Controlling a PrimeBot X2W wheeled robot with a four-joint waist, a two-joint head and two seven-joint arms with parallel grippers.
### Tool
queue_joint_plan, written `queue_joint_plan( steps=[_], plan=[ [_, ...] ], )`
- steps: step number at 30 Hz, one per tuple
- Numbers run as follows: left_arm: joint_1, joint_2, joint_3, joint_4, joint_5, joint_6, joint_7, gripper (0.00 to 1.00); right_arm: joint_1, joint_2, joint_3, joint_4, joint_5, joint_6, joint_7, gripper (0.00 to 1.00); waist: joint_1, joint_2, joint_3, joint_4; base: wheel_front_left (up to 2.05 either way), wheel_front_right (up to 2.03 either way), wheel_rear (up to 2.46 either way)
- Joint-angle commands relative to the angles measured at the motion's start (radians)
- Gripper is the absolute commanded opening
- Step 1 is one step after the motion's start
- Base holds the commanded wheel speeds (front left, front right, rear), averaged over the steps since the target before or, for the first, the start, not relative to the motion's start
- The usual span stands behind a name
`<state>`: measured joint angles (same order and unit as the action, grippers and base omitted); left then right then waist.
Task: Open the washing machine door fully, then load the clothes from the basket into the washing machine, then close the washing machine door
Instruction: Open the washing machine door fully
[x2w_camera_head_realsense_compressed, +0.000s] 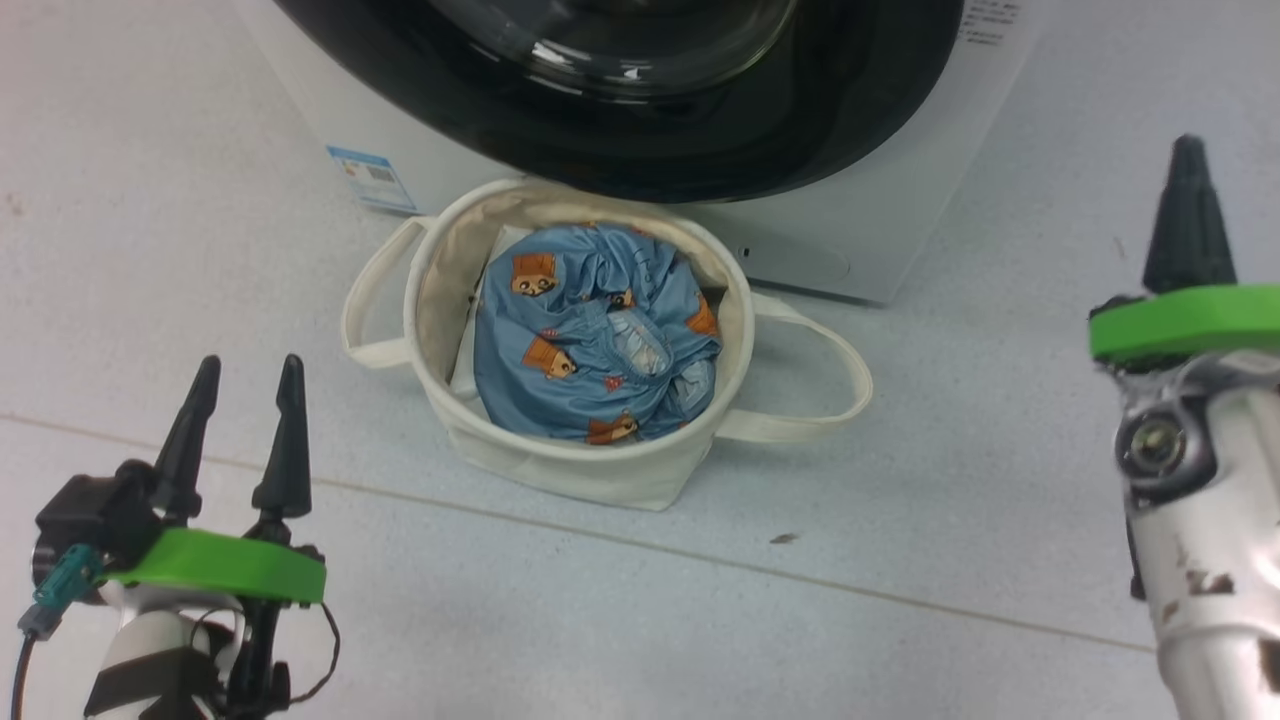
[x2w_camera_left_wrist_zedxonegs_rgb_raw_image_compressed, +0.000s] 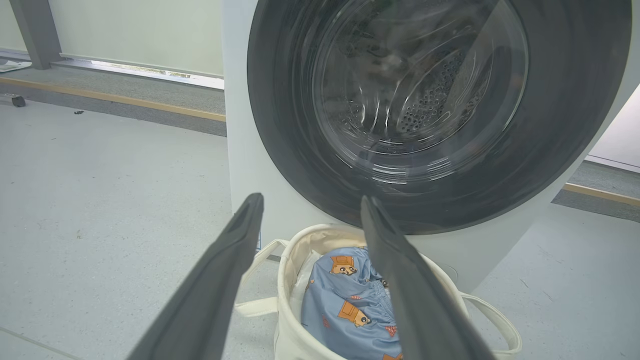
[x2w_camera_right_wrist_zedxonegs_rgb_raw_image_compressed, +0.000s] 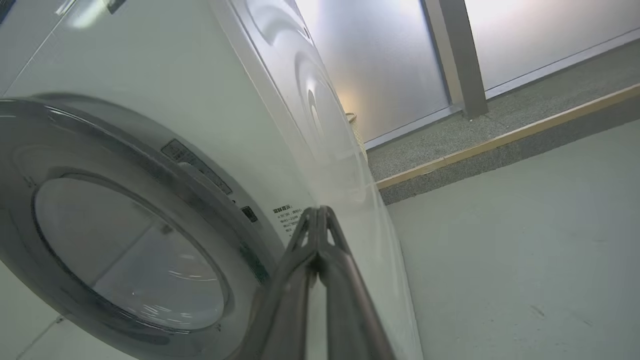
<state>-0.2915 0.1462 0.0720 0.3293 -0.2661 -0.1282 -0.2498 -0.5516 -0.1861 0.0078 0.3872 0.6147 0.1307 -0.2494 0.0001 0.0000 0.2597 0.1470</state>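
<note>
We note the washing machine door (x2w_camera_head_realsense_compressed: 640, 110) lies flat against the washing machine (x2w_camera_head_realsense_compressed: 800, 250), its glass bowl facing us. The basket (x2w_camera_head_realsense_compressed: 560, 470) stands on the floor (x2w_camera_head_realsense_compressed: 900, 600), just in front of the machine and below the door's lower rim. The clothes (x2w_camera_head_realsense_compressed: 590, 350) sit bundled inside it, blue with orange bears. The left end effector (x2w_camera_head_realsense_compressed: 250, 365) hangs at the near left, apart from the basket, fingers spread and holding nothing. The right end effector (x2w_camera_head_realsense_compressed: 1188, 150) is at the right. Its fingers are pressed together on nothing, with the tips near the machine's front right edge. We cannot tell whether they touch it.
</note>
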Motion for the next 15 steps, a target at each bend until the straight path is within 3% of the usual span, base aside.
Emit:
queue_joint_plan(
  steps=[1,9,15],
  plan=[
    [-0.038,0.025,0.030,-0.040,0.007,-0.002,-0.012,1.00,-0.051,-0.006,0.010,-0.020,0.051,0.000,-0.012,0.00,-0.0001,0.0000,0.019,0.006,0.00,0.00,0.00],
    [-0.060,0.032,0.020,-0.054,0.002,-0.002,-0.012,1.00,-0.204,-0.039,0.033,0.044,0.456,0.000,0.016,0.00,-0.0001,0.0000,0.089,0.032,0.00,0.00,0.00],
    [-0.077,0.032,0.012,-0.057,-0.003,-0.002,-0.012,1.00,-0.311,-0.066,0.058,0.097,0.666,0.000,0.113,0.00,-0.0001,0.0000,0.127,0.051,0.00,0.00,0.00]
  ],
)
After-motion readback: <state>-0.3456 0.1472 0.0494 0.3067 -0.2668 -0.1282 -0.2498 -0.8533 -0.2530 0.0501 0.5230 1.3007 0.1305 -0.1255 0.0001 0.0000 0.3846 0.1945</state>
